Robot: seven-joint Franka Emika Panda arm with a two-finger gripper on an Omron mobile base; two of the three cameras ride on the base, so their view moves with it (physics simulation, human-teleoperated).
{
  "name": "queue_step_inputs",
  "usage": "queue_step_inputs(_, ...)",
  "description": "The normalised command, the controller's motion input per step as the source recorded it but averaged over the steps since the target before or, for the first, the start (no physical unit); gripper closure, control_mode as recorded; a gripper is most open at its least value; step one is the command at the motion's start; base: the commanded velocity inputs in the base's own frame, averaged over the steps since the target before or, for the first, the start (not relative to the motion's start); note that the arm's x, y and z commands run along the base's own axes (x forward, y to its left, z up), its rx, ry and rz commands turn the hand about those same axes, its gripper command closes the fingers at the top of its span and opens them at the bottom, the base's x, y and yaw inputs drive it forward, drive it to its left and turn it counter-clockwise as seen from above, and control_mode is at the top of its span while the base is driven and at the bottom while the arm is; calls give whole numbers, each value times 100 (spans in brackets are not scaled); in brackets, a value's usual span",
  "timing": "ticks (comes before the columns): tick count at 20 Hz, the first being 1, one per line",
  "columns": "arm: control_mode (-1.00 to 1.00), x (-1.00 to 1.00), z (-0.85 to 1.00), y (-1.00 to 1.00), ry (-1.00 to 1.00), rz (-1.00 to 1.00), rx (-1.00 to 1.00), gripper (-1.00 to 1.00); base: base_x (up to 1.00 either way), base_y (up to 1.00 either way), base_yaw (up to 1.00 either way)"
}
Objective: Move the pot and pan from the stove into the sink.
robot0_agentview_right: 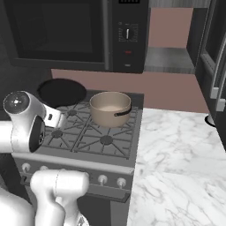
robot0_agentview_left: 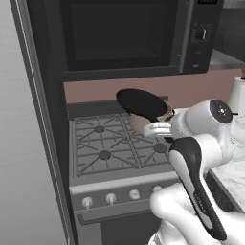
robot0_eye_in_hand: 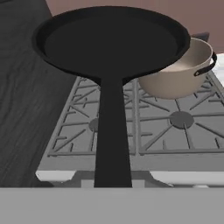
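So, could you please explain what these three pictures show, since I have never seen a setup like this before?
This is a rendered kitchen with a white robot arm on a base that can drive. Two pictures come from cameras on that base, behind the arm to its left and right, looking forward and down at the same scene. The third comes from a camera on the hand, looking along the gripper.

In front is a steel gas stove with a black microwave above it and a white marble counter to its right. A tan pot stands on a rear burner.

The gripper is shut on the long handle of the black pan. The pan appears lifted off the grates, and in the hand view its rim overlaps the pot.
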Motion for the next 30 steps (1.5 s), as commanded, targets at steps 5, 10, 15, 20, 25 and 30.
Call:
queue_step_inputs(5, -100, -100, 44, -31, 5, 0, -5, 100, 0, 0, 0)
queue_step_inputs(10, -100, -100, 36, -27, 6, 0, -7, 100, 0, 0, 0)
queue_step_inputs(15, -100, -96, 4, -6, -7, 3, -9, 100, 0, 0, 0)
queue_step_inputs(20, -100, -19, 0, 0, -6, 1, -1, 100, 0, 0, 0)
queue_step_inputs(25, 100, 0, 0, 0, 0, 0, 0, 100, -49, -4, 1)
queue_step_inputs(30, 100, 0, 0, 0, 0, 0, 0, 100, -99, -15, 2)
